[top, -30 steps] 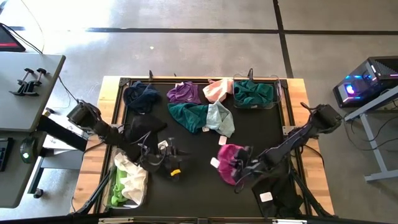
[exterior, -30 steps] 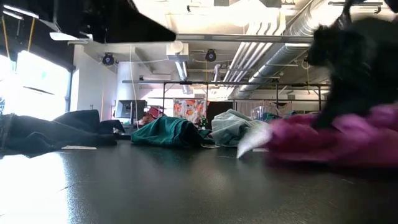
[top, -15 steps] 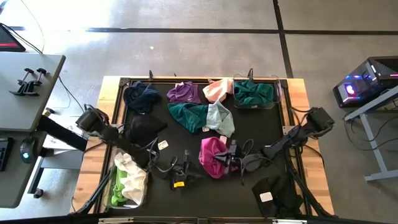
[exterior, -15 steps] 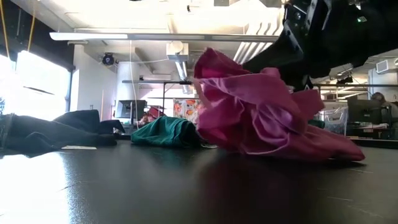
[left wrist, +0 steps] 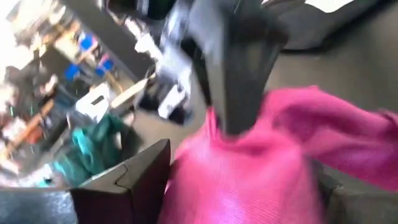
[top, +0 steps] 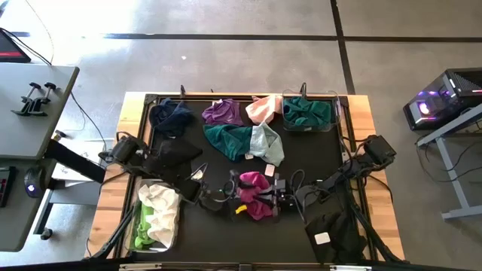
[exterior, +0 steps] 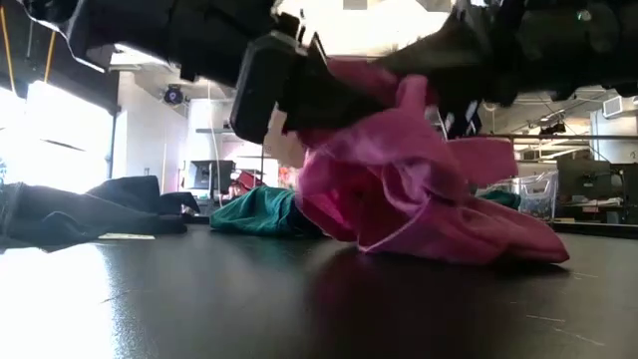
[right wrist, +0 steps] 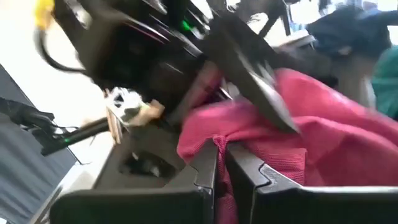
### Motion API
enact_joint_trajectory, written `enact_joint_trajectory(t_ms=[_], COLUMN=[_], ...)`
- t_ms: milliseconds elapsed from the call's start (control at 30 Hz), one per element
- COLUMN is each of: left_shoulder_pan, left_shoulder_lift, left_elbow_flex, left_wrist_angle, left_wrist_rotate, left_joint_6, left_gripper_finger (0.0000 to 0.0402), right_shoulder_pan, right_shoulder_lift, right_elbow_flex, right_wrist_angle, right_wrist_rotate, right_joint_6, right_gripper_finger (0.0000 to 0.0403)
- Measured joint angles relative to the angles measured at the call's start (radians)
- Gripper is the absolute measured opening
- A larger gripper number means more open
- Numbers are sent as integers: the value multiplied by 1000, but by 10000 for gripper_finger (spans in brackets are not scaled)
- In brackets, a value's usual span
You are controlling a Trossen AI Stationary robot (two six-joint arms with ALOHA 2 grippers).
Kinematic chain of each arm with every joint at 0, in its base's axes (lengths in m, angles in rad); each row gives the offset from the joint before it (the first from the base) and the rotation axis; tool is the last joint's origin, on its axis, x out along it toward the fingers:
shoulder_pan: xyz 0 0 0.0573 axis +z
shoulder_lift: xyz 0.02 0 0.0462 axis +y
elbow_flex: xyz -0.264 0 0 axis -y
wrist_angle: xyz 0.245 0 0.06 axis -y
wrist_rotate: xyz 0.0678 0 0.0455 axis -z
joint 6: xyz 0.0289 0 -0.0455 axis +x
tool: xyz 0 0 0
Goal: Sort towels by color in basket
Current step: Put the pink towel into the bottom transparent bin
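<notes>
We hold the magenta towel near the counter's middle. Our right hand pinches it from three o'clock, fingers closed on a fold; our left hand, wide open, straddles it from nine o'clock, likely for a handover.

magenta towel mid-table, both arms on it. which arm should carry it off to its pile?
Right, probably. The right gripper has its fingers pinched shut on a fold of the magenta towel. The left gripper sits at the towel's other side with open fingers around it, not yet gripping.
</notes>
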Motion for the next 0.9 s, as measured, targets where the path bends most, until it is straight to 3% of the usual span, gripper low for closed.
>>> enact_joint_trajectory(t_ms=[167,300,500,600,667,767,900], left_shoulder_pan=[19,31,23,8,-2,-24,-50], left_shoulder_lift=[26,29,29,29,29,20,-46], left_elbow_flex=[0,0,0,0,0,0,0], left_wrist_angle=[5,20,25,13,-10,-81,-276], left_wrist_rotate=[36,101,132,130,105,18,-56], left_joint_6=[-157,-220,-222,-210,-218,-236,-307], left_gripper_finger=[237,210,98,24,12,22,12], right_shoulder_pan=[1,1,1,1,1,11,27], right_shoulder_lift=[-1,-1,-1,-7,-29,-110,-258], right_elbow_flex=[1,14,29,28,21,7,5], right_wrist_angle=[65,52,33,33,23,-80,-401], right_wrist_rotate=[-56,-57,-14,-5,-5,-5,4], right_joint_6=[-38,-48,-59,-62,-60,-60,31], right_gripper_finger=[13,13,20,48,75,113,135])
